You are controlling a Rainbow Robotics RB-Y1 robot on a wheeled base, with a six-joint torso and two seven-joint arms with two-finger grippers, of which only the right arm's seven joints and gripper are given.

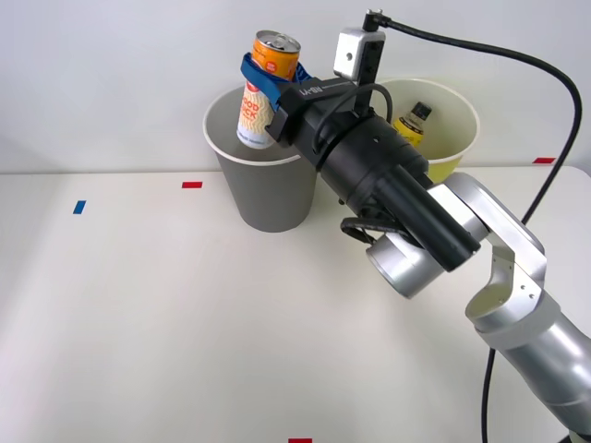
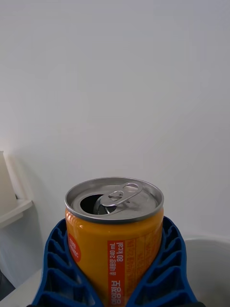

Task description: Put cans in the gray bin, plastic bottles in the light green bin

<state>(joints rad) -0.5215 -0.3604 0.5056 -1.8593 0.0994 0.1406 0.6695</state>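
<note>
Bright, even, diffuse light; the table [image 1: 166,314] carries only faint soft shadows beneath the arm. The can [image 2: 114,235] lid shows a mild sheen, sharply focused, no glare or blur

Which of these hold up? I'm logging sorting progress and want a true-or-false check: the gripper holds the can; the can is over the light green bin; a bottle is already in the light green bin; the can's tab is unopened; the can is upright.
1. The right gripper holds the can. True.
2. The can is over the light green bin. False: it hangs over the gray bin.
3. A plastic bottle sits in the light green bin. True.
4. The can's top is unopened. False: the wrist view shows its mouth open.
5. The can is roughly upright. True, with a slight tilt.
</note>
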